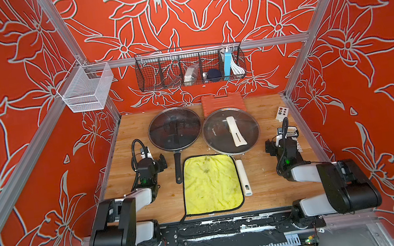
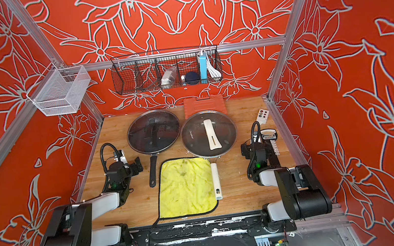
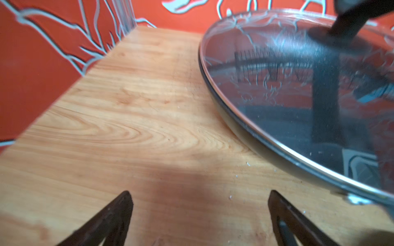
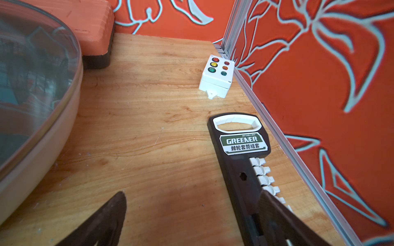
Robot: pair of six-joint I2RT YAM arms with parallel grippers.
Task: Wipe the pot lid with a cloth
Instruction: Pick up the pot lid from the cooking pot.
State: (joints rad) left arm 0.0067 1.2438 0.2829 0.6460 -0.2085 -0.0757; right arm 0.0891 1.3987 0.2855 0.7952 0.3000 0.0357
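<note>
L gripper (image 3: 200,193): jaws spread to full width, nothing held btw them; bare table (image 3: 128,119) & a glass-lidded pan are seen past the tips. R gripper (image 4: 191,193): likewise wide apart & empty, w/ one tip seen over the socket rail (image 4: 243,147).

The cloth (image 1: 211,182) is laid flat on the table near the front edge, btw the two arms. Both grippers are pointed toward the back wall, so the cloth lies inboard of the jaws & back toward the base, its far edge approx. level w/ them. It is near-square, slightly longer front-to-back, so no strong axis is given. Its far L corner is somewhat nearer the L gripper than its far R corner is to the R gripper. The R edge is also fenced by the cream pan handle (image 1: 243,174), laid along it. The L arm is thus judged better placed for the pick, w/ a turn inward & back needed first.

Beyond the cloth, two glass lids are seated on pans: the black-handled lid (image 1: 174,129) ahead of the L arm, & the white-handled lid (image 1: 230,130), whose pan rim meets the cloth's far R corner. Which one is meant can't be told.

Both arms are folded: elbows raised near the front rail, wrists low over the table.
</note>
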